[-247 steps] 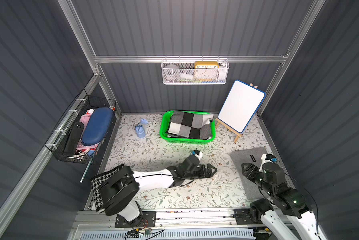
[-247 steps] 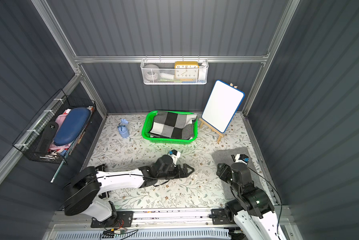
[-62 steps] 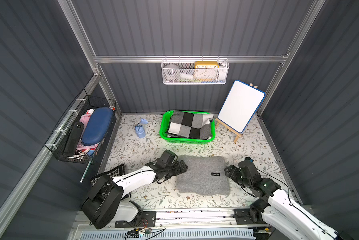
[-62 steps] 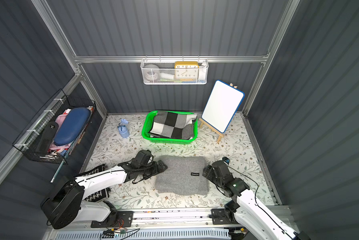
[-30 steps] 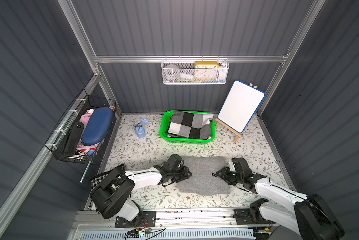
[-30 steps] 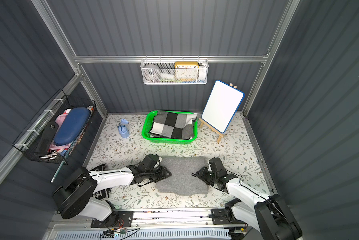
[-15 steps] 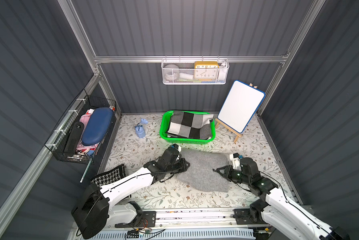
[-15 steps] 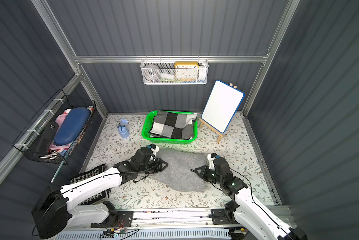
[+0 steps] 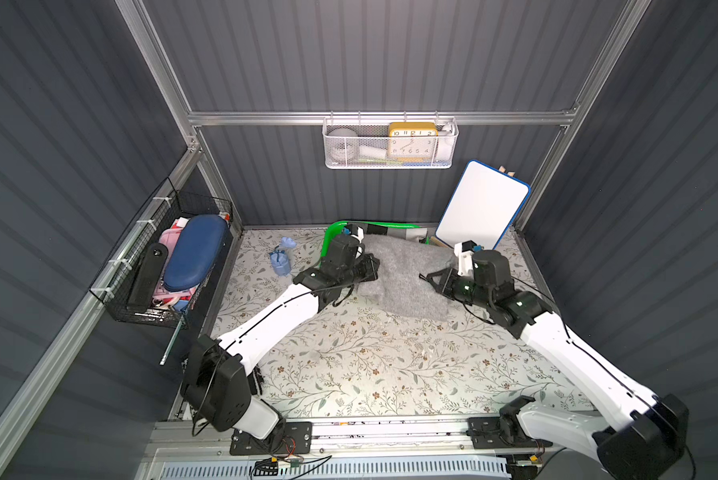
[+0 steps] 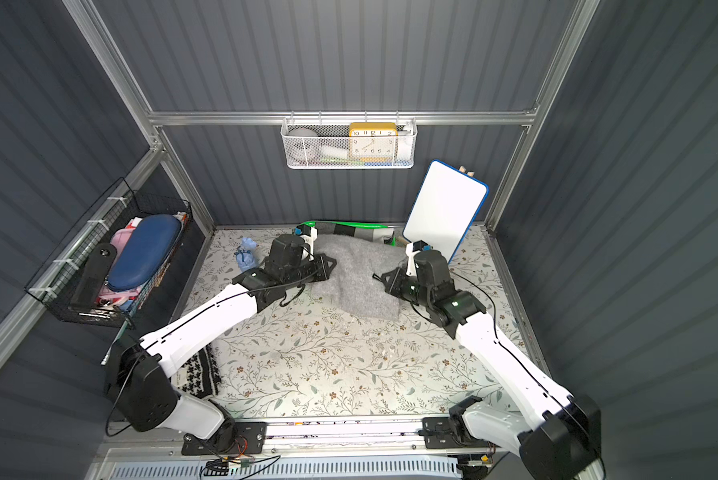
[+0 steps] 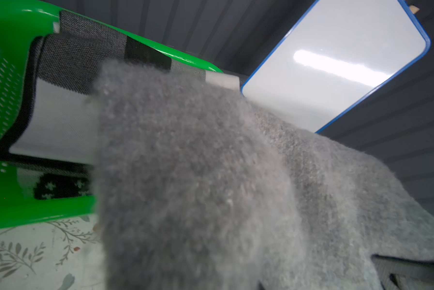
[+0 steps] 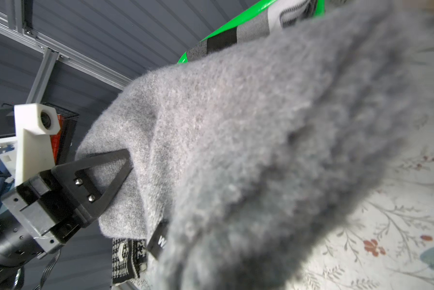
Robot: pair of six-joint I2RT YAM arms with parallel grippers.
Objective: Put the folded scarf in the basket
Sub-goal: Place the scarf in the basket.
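Observation:
The folded grey scarf (image 9: 403, 274) (image 10: 357, 278) hangs lifted between my two arms, just in front of the green basket (image 9: 335, 227) (image 10: 363, 225). Its near edge sags toward the mat. My left gripper (image 9: 373, 266) (image 10: 330, 266) is shut on the scarf's left edge and my right gripper (image 9: 425, 277) (image 10: 378, 277) on its right edge. In both wrist views the scarf (image 11: 210, 175) (image 12: 261, 125) fills much of the frame and hides most of each camera's own jaws. One of the left fingers (image 12: 92, 160) lies over the cloth. A black-and-white checked cloth (image 11: 85, 50) fills the basket (image 11: 10, 25).
A whiteboard on an easel (image 9: 484, 208) stands just right of the basket. A small blue pouch (image 9: 280, 259) lies to its left. A black wire basket (image 9: 170, 266) hangs on the left wall and a white mesh basket (image 9: 390, 143) on the back wall. A houndstooth cloth (image 10: 199, 374) lies by the left arm's base.
Both grippers shut on the scarf's side edges where it lay on the mat. They have since lifted it and carried it back toward the green basket.

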